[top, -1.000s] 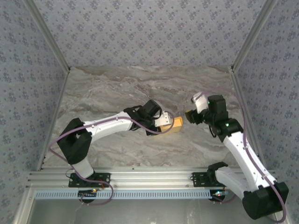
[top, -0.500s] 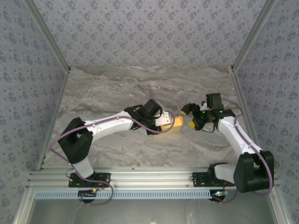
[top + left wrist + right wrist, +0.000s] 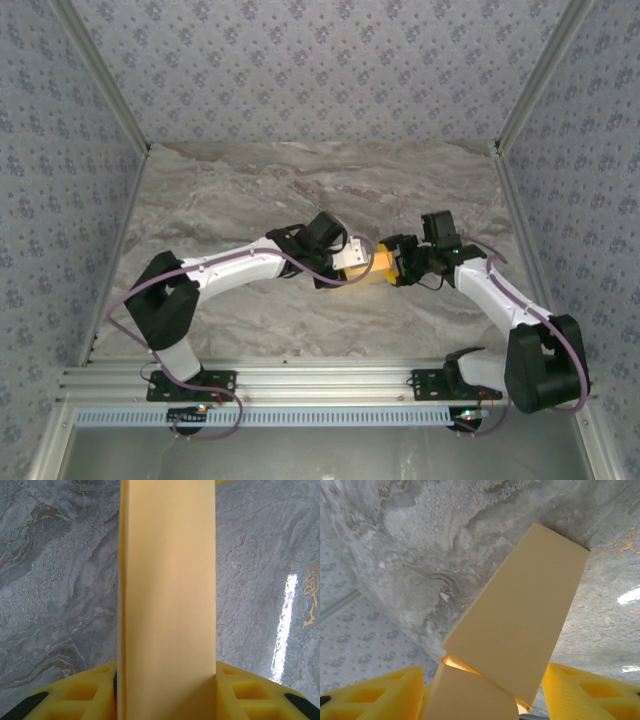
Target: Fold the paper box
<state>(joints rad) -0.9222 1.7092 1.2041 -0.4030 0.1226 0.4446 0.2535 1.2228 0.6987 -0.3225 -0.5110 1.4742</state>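
**Right arm closes on the box's free end**

Swinging in from the right over the last second, the right arm point(image 3: 500, 295) now has its jaws at the right end of the box point(image 3: 381, 264), where before they stood clear of it. The left arm point(image 3: 230, 268) and the box have not shifted.

The left jaws clamp the box's left end, near the middle of the counter point(image 3: 250, 190) and between the two arms. From the left wrist, the box runs straight up from between the yellow fingers point(image 3: 75, 697), both of its sides touching them, with the counter behind it.

From the right wrist, the box stretches away at a tilt. A flap at its near end stands ajar, leaving a thin gap. The right jaws stand wider apart than the box, one finger on each side of that end but not yet closed on it. They do not yet press on the card.
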